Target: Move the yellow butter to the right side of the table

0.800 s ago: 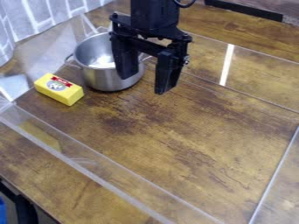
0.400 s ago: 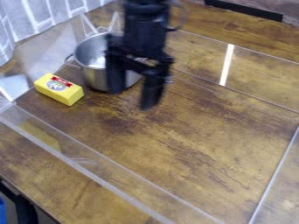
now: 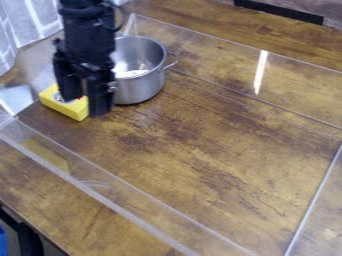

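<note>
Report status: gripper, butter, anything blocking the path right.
Gripper open, over right end of yellow butter at table left. No grasp yet. Steel pot directly right of butter; beyond it, clear.

A steel pot (image 3: 134, 68) stands upright at about eleven o'clock from the middle of the view, its open mouth showing a pale, shiny inside. A short handle (image 3: 171, 62) juts from its rim toward three o'clock. A grey tiled wall (image 3: 24, 20) rises at eleven o'clock. A blue object (image 3: 7, 243) shows at seven o'clock, too cropped to identify.
</note>
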### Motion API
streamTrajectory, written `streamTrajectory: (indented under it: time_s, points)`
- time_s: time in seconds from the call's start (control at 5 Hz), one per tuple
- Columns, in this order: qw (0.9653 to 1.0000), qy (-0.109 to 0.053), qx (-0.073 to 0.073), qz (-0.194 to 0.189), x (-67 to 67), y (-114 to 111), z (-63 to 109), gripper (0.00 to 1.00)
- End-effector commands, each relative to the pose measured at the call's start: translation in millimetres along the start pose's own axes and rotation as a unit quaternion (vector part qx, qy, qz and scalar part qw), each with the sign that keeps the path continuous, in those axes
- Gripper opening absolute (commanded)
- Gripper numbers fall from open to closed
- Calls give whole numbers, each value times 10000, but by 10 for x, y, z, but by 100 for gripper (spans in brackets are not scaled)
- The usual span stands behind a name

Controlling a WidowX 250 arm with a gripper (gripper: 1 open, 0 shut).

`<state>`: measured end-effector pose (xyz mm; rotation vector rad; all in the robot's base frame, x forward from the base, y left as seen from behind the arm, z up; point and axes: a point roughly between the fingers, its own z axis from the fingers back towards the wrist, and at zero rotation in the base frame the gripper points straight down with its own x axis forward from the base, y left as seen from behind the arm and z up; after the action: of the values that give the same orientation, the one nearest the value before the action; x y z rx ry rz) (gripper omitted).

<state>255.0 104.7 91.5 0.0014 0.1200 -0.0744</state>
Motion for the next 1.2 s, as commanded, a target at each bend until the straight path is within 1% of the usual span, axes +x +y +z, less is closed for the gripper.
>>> streamTrajectory:
  time_s: [0.0, 0.2, 0.4, 0.6, 0.8, 1.0]
  points:
    - [9989, -359, 227, -195, 18, 116, 127, 100]
    - [9933, -374, 297, -1054, 81, 133, 27, 100]
    - [9813, -383, 356, -1853, 136, 143, -66, 100]
    - [9693, -374, 403, -2396, 219, 240, -34, 100]
    - [9574, -383, 447, -2828, 298, 317, -20, 100]
    - [9512, -392, 465, -3027, 333, 386, -27, 100]
